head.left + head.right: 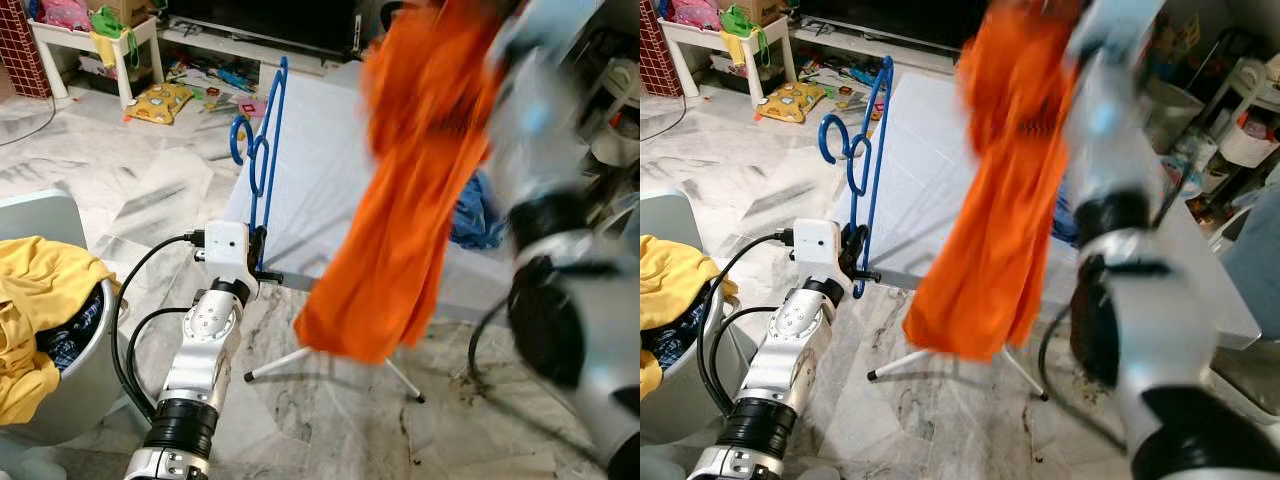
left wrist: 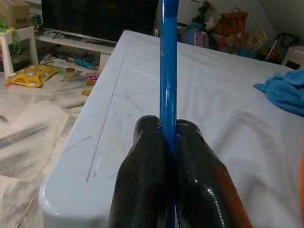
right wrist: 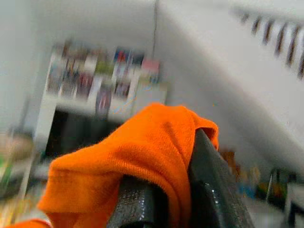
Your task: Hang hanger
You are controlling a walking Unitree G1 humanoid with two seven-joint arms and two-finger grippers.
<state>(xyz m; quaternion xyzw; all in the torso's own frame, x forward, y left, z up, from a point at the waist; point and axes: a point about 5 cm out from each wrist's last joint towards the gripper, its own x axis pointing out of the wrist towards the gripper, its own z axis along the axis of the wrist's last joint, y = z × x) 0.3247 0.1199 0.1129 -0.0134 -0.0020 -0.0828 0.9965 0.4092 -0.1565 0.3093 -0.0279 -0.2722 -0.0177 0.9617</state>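
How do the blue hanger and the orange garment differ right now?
The blue hanger is rigid, thin and stands upright, clamped in the left end effector. The orange garment is soft, broad and droops, lifted high by the right end effector. The hanger looks sharp, while the garment is motion-blurred. Both are gripped above the white table, apart from each other.

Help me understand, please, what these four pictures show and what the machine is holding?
This is a humanoid robot with two silver arms. Two pictures come from cameras in its head, looking down; two come from cameras on its wrists, looking along each gripper. The left gripper is shut on a blue hanger, held upright by the white table. The right gripper, raised high, pinches an orange garment that hangs down in front of the table. A blue cloth lies on the table. A basket with yellow laundry stands at the robot's left.
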